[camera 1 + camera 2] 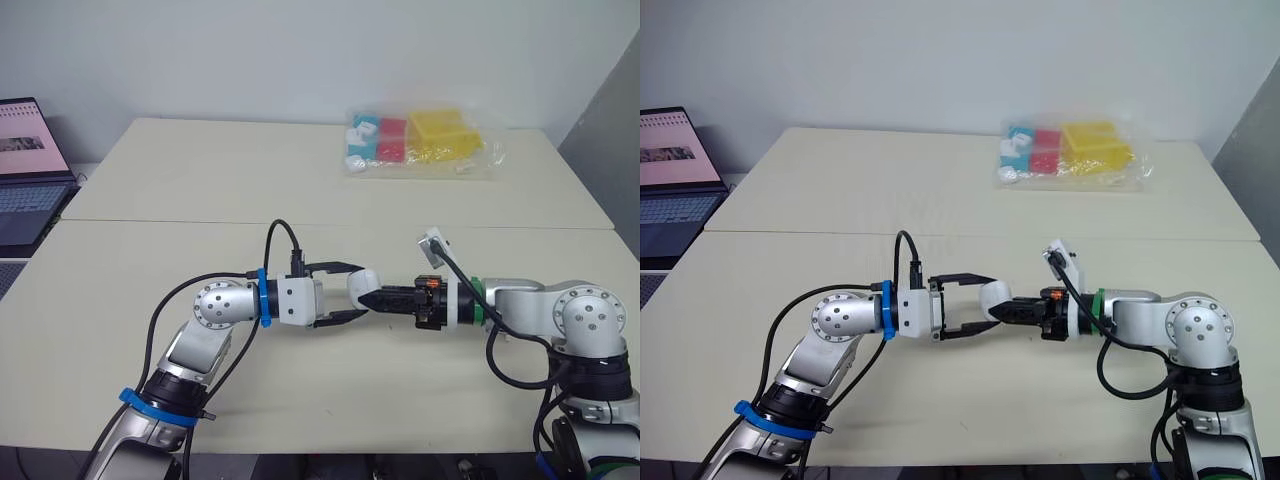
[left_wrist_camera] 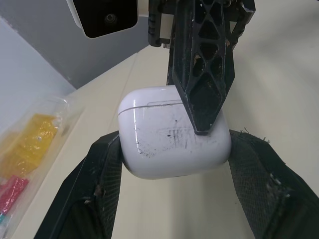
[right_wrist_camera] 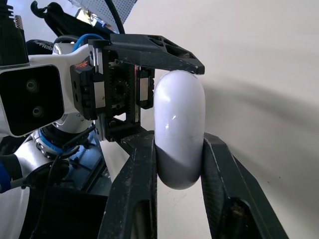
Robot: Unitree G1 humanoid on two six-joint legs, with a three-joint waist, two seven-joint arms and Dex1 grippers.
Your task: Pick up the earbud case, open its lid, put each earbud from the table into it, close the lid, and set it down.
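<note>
Fingers of the left gripper (image 1: 361,291): one above and one below the earbud case (image 1: 360,281), closed against it. Fingers of the right gripper (image 1: 367,298): pinching the same case from the opposite side.

Left eye view. Earbud case held between the two grippers over the table (image 1: 150,200), at centre of frame, slightly low. Laptop (image 1: 25,165) at left edge, screen lit. Clear plastic bag (image 1: 425,140) of coloured blocks at upper right, well apart from the grippers.

Left wrist view. White earbud case (image 2: 164,144) mid-frame, lid seam closed, face scuffed. Left fingers (image 2: 94,179) touch both its flanks. One right-gripper finger (image 2: 202,74) lies across its face from the top of frame.

Right wrist view. Earbud case (image 3: 179,119) edge-on at centre. Right fingers (image 3: 137,189) clamp its lower end on both sides. A left-gripper finger (image 3: 149,52) rests along its upper end.
</note>
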